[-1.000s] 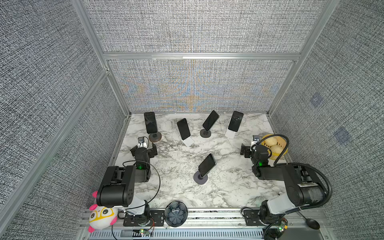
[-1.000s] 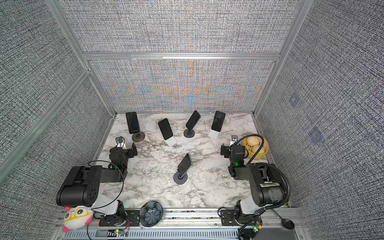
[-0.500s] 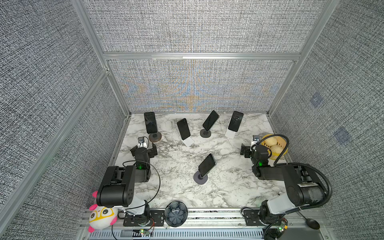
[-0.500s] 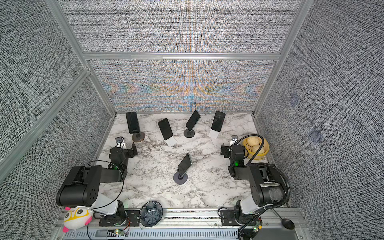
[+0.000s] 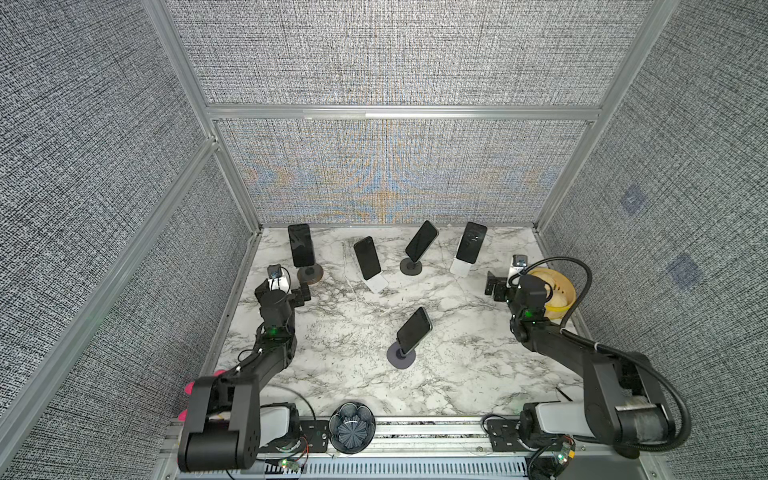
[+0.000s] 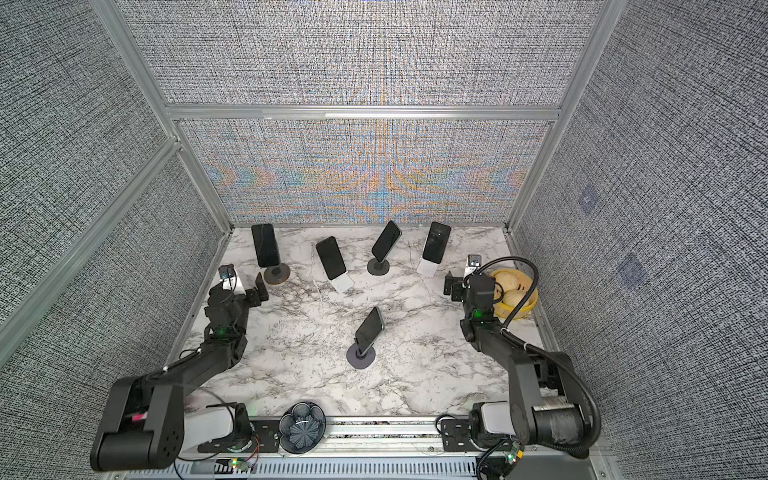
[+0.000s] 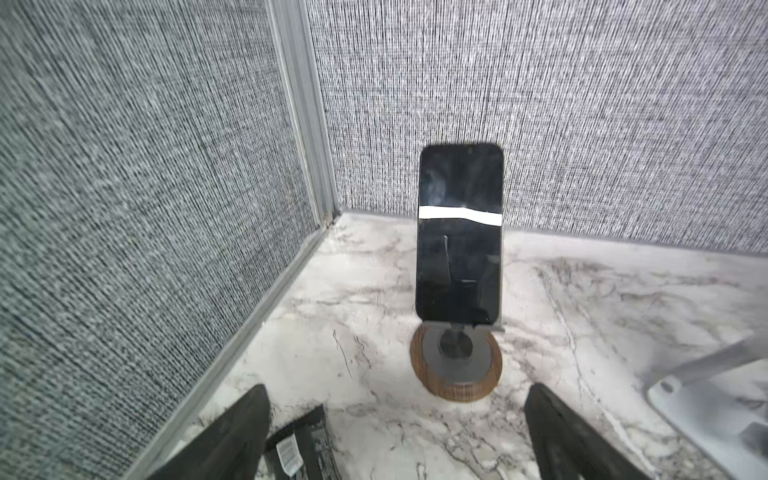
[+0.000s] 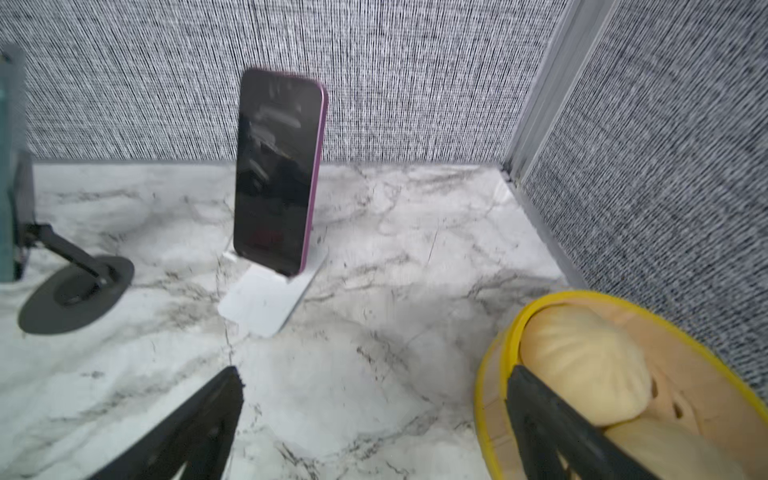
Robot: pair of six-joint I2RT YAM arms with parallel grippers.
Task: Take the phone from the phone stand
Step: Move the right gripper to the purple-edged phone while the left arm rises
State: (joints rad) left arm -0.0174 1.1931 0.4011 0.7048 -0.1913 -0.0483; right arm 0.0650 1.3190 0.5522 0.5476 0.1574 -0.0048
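Note:
Several dark phones lean on stands on the marble table. In the left wrist view, a black phone [image 7: 459, 232] rests on a stand with a round wooden base [image 7: 455, 365], straight ahead of my open left gripper [image 7: 395, 436], which holds nothing. In both top views this phone [image 5: 300, 245] [image 6: 264, 245] is at the far left, just beyond that gripper [image 5: 286, 291]. My right gripper [image 8: 374, 432] [image 5: 508, 286] is open and empty, a short way from a purple-edged phone [image 8: 276, 174] on a white stand [image 8: 266, 303]. Another phone [image 5: 414, 329] stands mid-table on a dark round base [image 5: 402, 357].
A yellow-rimmed basket [image 8: 498, 353] of buns sits by my right gripper's outer finger. Two more phones [image 5: 367, 258] [image 5: 422, 241] stand along the back. A flat black piece with a white label [image 7: 299, 444] lies by my left finger. Fabric walls close three sides; a dark bowl [image 5: 351, 426] sits on the front rail.

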